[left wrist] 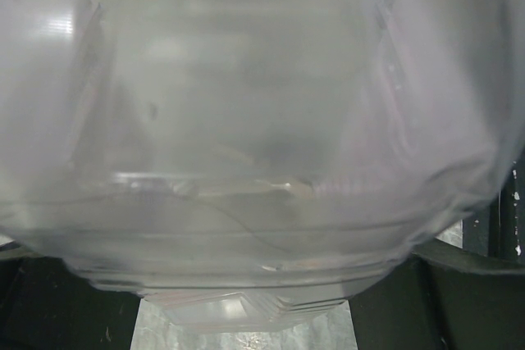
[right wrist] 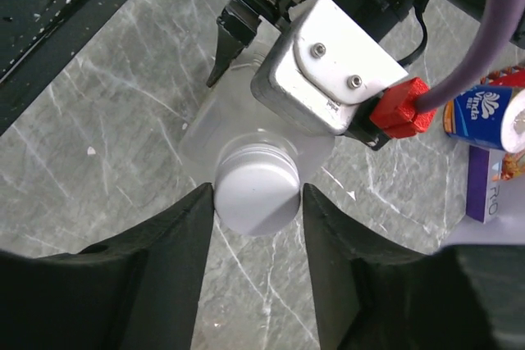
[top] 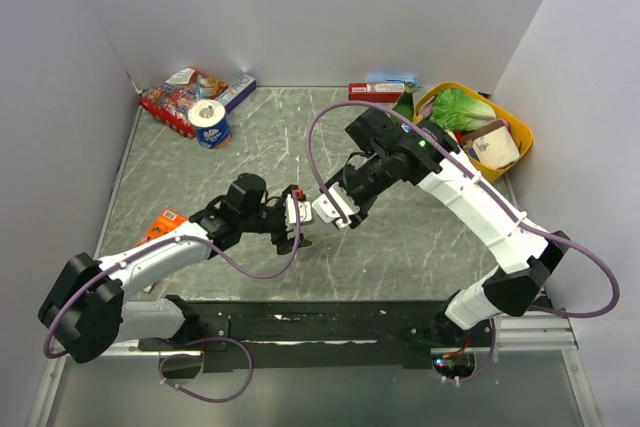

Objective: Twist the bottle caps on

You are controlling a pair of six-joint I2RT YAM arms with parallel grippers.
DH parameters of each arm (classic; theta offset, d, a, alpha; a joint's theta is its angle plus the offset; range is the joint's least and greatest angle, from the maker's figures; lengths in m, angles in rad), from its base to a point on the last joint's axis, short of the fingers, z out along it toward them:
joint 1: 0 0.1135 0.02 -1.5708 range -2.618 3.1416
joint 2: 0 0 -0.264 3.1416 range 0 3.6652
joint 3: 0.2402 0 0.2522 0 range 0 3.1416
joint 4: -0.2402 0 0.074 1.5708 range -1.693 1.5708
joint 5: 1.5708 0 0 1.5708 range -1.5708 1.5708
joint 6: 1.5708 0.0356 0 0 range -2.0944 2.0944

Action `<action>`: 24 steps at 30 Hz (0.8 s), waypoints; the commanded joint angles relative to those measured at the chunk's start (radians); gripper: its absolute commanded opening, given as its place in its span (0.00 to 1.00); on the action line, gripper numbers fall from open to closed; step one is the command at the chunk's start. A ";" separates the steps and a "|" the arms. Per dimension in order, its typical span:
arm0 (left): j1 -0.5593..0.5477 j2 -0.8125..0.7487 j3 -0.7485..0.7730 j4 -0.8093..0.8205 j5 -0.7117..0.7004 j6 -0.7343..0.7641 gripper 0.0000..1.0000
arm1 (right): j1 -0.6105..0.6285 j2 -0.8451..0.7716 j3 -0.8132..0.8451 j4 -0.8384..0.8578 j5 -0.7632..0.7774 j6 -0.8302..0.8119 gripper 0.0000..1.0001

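Observation:
My left gripper [top: 297,224] is shut on a small clear plastic bottle [left wrist: 246,120], which fills the left wrist view; only the dark finger edges show at the bottom corners. In the right wrist view the bottle [right wrist: 215,112] lies tilted towards the camera, with a plain white cap [right wrist: 256,196] sitting on its neck. My right gripper [right wrist: 257,202] is shut on that cap, one black finger on each side. In the top view the right gripper [top: 327,213] meets the left gripper at the middle of the table. The blue caps are out of view.
A blue-and-white roll [top: 211,124], a red snack packet [top: 178,99] and a box [top: 237,93] lie at the back left. A dark green bottle [top: 404,102] stands by a yellow basket [top: 522,128] of food at the back right. An orange packet [top: 160,224] lies by the left arm.

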 commanded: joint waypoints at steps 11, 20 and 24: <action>-0.003 -0.007 0.000 0.293 -0.337 -0.116 0.01 | 0.007 0.177 0.135 0.174 0.090 0.687 0.21; -0.004 0.061 0.075 0.378 -0.735 -0.193 0.01 | -0.101 0.308 0.106 0.226 0.037 1.493 0.00; -0.004 0.078 0.065 0.352 -0.731 -0.195 0.01 | -0.147 0.324 0.219 0.246 0.028 1.505 0.00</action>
